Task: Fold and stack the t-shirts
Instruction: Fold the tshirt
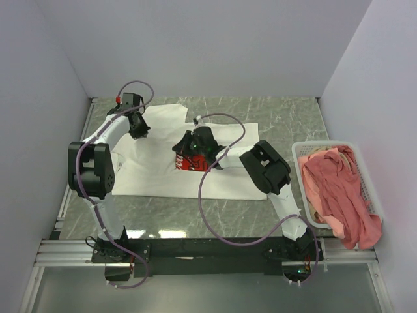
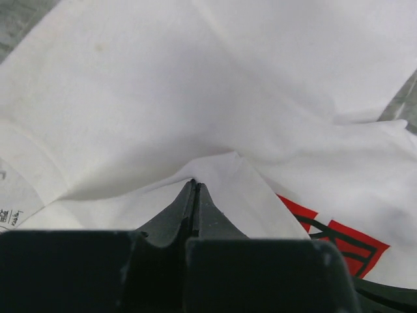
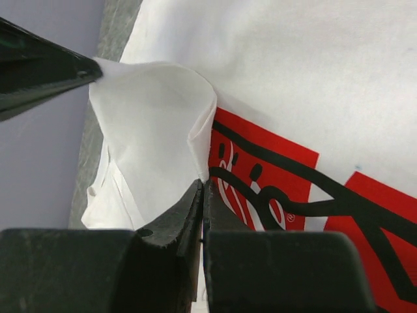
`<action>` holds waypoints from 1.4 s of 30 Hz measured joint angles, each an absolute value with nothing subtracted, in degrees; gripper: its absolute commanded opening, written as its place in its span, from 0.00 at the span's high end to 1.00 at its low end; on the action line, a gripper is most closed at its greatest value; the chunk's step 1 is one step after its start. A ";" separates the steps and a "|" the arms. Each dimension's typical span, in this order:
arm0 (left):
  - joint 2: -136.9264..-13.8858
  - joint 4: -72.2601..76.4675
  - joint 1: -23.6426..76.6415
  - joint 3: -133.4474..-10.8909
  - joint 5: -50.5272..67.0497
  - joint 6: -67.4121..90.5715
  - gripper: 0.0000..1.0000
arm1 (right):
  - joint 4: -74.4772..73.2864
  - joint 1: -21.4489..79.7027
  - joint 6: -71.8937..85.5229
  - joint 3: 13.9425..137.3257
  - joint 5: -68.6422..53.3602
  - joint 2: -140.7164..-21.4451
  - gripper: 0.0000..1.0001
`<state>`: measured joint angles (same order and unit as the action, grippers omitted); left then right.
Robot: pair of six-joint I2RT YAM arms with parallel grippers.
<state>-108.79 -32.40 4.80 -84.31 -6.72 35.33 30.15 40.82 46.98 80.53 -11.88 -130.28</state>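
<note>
White t-shirt (image 1: 163,181) spread on counter (image 1: 280,117), centre-left of top view. Left gripper (image 2: 195,186) clenched on cloth at the shirt's upper left. Right gripper (image 3: 203,189) clenched on a raised fold beside the red print (image 3: 273,163). The held edge spans both grippers; the shirt body lies lower in frame.

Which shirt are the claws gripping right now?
The white t-shirt with the red print, spread on the table: both the left claw and right claw are pinched shut on its cloth. The salmon-pink shirt lies bunched in the basket, untouched.
</note>
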 measured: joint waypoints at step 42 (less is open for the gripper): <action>-108.14 -27.07 -1.63 -81.62 -4.47 41.60 0.50 | 10.44 40.58 47.03 57.91 7.09 -97.45 0.32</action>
